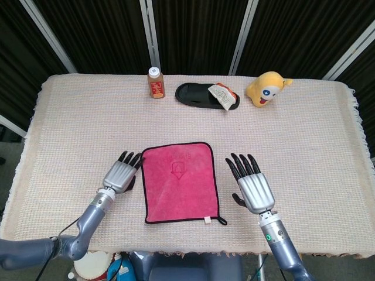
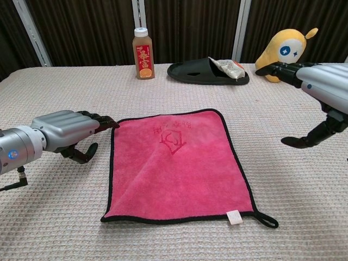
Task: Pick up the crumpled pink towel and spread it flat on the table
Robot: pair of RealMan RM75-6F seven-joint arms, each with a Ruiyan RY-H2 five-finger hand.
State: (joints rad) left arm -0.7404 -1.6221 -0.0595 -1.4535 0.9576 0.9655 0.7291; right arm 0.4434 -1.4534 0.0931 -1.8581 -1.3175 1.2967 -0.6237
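the pink towel [image 1: 180, 183] lay spread flat on the table [image 1: 70, 129], near the front edge, its black border showing all round and a small loop at the near right corner. the left hand [image 1: 119, 175] hovered palm down just beside the towel's left edge, fingers straight and apart, holding nothing. the right hand [image 1: 253, 186] was empty too, fingers spread, a little apart from the right edge. along the far side stood a bottle [image 1: 155, 82], a black slipper [image 1: 202, 95] and a yellow plush toy [image 1: 266, 88].

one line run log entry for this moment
towel: flat on table | left hand: open, beside its left edge | right hand: open, apart
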